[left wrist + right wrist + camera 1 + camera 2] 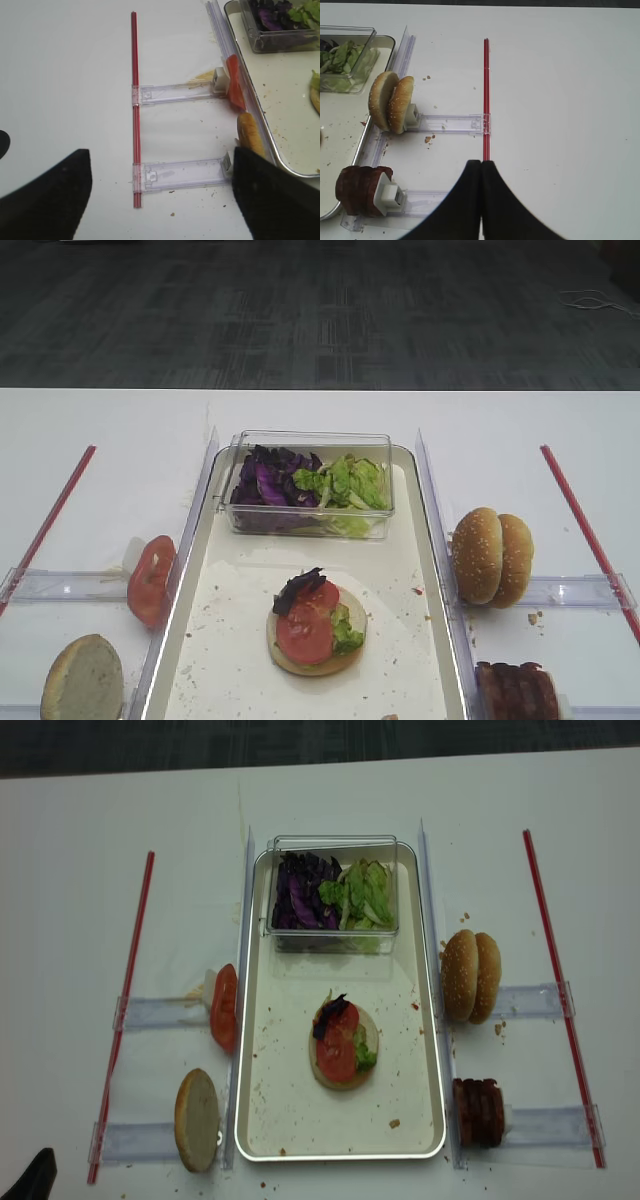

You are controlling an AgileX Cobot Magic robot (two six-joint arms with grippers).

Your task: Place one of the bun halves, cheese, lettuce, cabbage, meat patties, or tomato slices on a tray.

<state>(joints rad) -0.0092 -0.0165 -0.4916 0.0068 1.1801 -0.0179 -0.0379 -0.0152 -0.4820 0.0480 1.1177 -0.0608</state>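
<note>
Off-white tray: the large rectangular tray (255, 1120) with a silvery raised rim lies mid-table; a stack sits on it near the middle.
Stack: a pale bun base (315, 655) carries light green frilly lettuce (346, 632), two overlapping red tomato slices (306, 625) and, on top, a small dark purple cabbage leaf (298, 590).
Supplies: more purple and green leaves fill the clear plastic box (308, 485) at the tray's far end. Two golden sesame bun halves (472, 976) stand on edge right of the tray, dark ridged meat patties (479, 1112) nearer the camera. On the left stand a spare tomato slice (224, 1007) and a lone bun half (197, 1119).
Left gripper (160, 192): spread wide, empty, hovering over the table left of the tray.
Right gripper (481, 200): partly open, gripping nothing, over the table right of the tray.
Next step, as I judge it: a patty or bun top. Grasp it across its thin edge, lift clear of its holder, and lower it centred so the stack does not slide.
Surface: white tabletop with crumbs, red strips and clear plastic holders (451, 123).
Room: dark grey carpet beyond.
</note>
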